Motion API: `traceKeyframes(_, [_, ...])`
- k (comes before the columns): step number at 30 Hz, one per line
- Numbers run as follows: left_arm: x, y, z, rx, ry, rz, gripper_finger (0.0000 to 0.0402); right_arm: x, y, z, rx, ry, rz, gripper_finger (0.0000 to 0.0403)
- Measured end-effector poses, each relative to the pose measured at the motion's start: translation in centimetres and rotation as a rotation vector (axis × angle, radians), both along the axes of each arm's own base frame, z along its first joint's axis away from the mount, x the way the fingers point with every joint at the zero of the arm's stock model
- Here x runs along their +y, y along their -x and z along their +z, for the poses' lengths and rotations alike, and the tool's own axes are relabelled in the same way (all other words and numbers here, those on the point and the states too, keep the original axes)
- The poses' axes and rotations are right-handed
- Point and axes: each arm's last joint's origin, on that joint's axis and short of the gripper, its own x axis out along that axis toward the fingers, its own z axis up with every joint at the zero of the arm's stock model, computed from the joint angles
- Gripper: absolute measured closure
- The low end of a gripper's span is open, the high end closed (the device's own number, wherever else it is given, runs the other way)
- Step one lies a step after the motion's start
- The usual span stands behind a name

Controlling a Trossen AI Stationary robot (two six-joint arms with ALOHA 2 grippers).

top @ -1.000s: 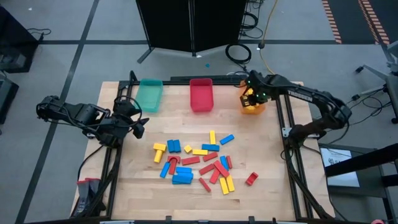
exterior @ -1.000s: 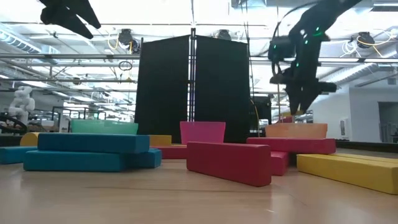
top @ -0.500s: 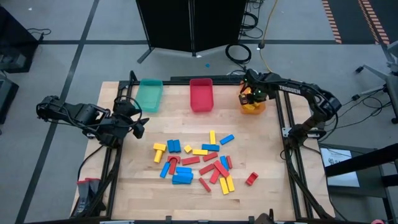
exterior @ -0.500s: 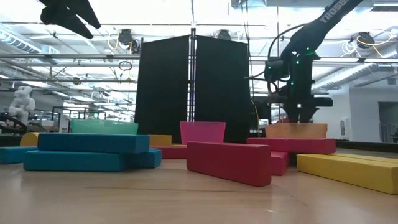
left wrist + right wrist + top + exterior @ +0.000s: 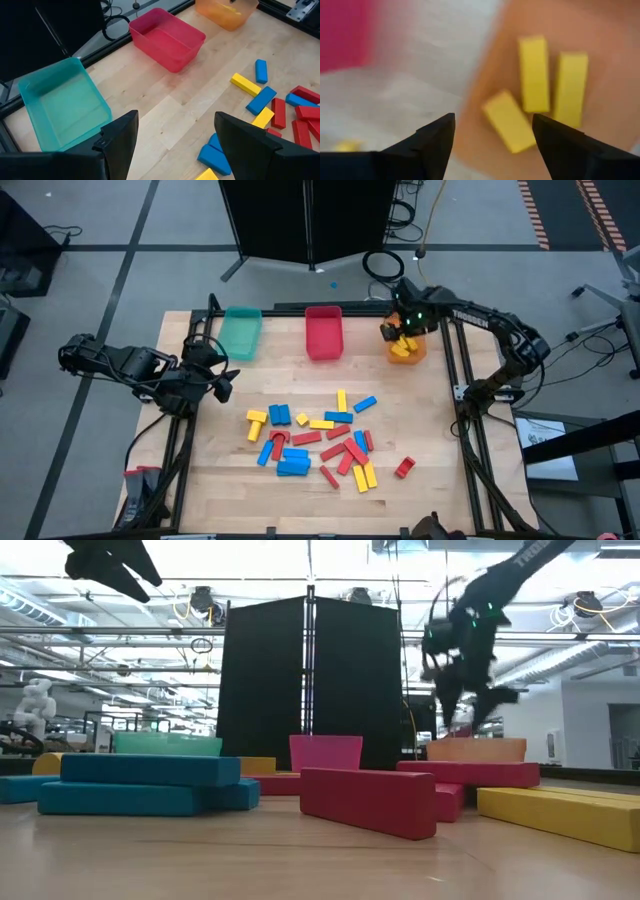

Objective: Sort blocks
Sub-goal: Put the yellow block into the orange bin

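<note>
Red, yellow and blue blocks (image 5: 315,438) lie scattered on the middle of the wooden table, shown close up in the low view (image 5: 368,800). Three yellow blocks (image 5: 534,72) lie flat on the floor of the orange bin (image 5: 405,348) at the far right. My right gripper (image 5: 392,330) hangs open above that bin's left rim, its fingers (image 5: 492,125) holding nothing. At the table's left edge my left gripper (image 5: 222,380) waits raised and open (image 5: 175,125).
A teal bin (image 5: 240,332) and a red bin (image 5: 323,332) stand in a row with the orange one along the far edge. Black frame rails run along the table's left and right sides. Bare wood lies between the bins and the block pile.
My right gripper has opened above the orange bin. It dipped toward the bin, then rose a little, shifting toward the table's left and tipping. My left arm has kept still.
</note>
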Motion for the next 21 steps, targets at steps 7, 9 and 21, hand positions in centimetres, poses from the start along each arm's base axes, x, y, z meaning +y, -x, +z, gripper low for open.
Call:
traceKeyframes(7, [0.0,0.0,0.0,0.0,0.0,0.0,0.0134,1.9,-3.8,10.0,-0.308,0.102,0.32,0.0166])
traceKeyframes(9, [0.0,0.0,0.0,0.0,0.0,0.0,0.0134,4.0,-5.4,11.8,-0.38,0.112,0.446,0.017])
traceKeyframes(21, [0.0,0.0,0.0,0.001,-0.001,-0.001,0.0134,21.8,-10.4,12.6,-0.38,0.07,1.183,0.0182])
